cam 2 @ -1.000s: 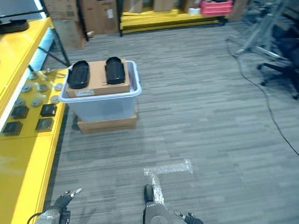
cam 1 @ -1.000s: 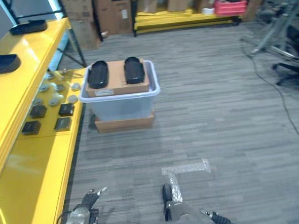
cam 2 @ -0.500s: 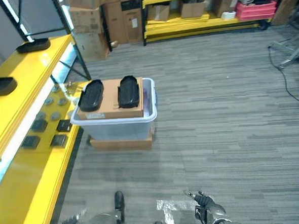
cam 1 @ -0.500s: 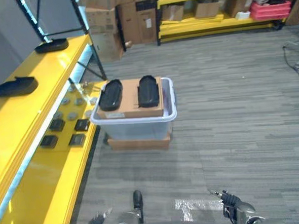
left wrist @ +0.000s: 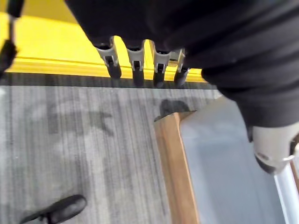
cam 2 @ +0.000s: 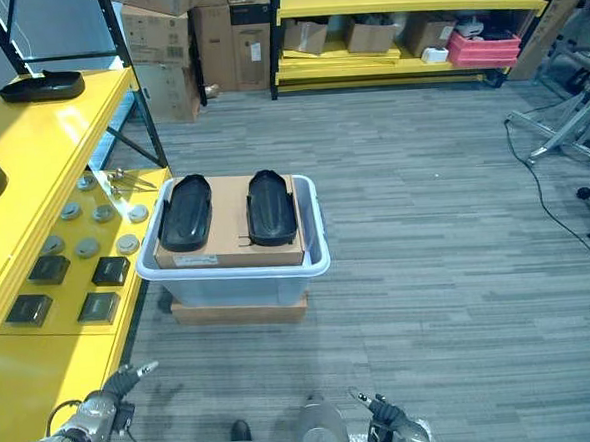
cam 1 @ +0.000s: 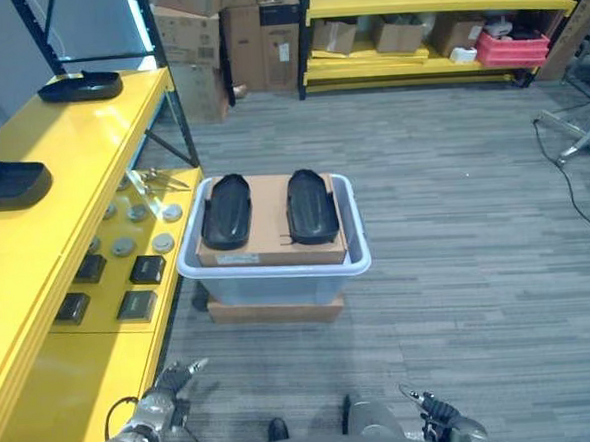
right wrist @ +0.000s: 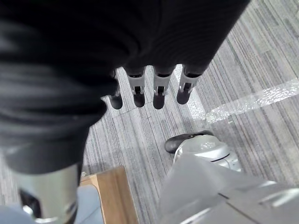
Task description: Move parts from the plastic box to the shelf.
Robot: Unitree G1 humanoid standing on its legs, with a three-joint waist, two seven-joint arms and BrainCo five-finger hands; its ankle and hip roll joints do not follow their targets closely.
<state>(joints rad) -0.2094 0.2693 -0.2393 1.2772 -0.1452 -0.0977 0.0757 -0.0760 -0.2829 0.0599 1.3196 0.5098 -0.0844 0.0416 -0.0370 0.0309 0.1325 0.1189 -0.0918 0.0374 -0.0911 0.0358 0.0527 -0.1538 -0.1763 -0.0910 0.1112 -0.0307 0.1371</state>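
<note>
Centrally, two black oval moulded plastic parts, the left one [cam 1: 225, 211] and the right one [cam 1: 311, 205], are lying side by side on a brown cardboard box [cam 1: 273, 232] that is sitting in the top of the translucent pale plastic box [cam 1: 279, 279]. Each part is glossy, elongated and shallowly dished, with its long axis pointing toward twelve o'clock. The box is sitting on a low brown cardboard base [cam 1: 273, 312] on the grey striped carpet floor [cam 1: 478, 260].

At about seven o'clock in the head views, the robot's left hand [cam 1: 171, 381] is hanging low beside the shelf edge, fingers straight and relaxed, holding nothing; its wrist view is showing the fingertips [left wrist: 136, 70] extended in a row above the carpet, with the box wall [left wrist: 224, 168] and cardboard base [left wrist: 175, 168] nearby. At about five o'clock the right hand [cam 2: 385, 418] is also hanging low, its fingers [right wrist: 159, 91] straight, spread and empty over the carpet.

At nine o'clock from the box, the long yellow metal shelf [cam 1: 43, 196] is carrying two more black parts on its upper level, one at the near end [cam 1: 7, 183] and one farther back [cam 1: 80, 87]. Its lower level is holding small round grey pieces [cam 1: 134, 216] and dark square blocks [cam 1: 119, 287].

At twelve o'clock, a yellow storage rack [cam 1: 413, 23] with cardboard cartons and a red crate [cam 1: 512, 45] is standing against the far wall.
</note>
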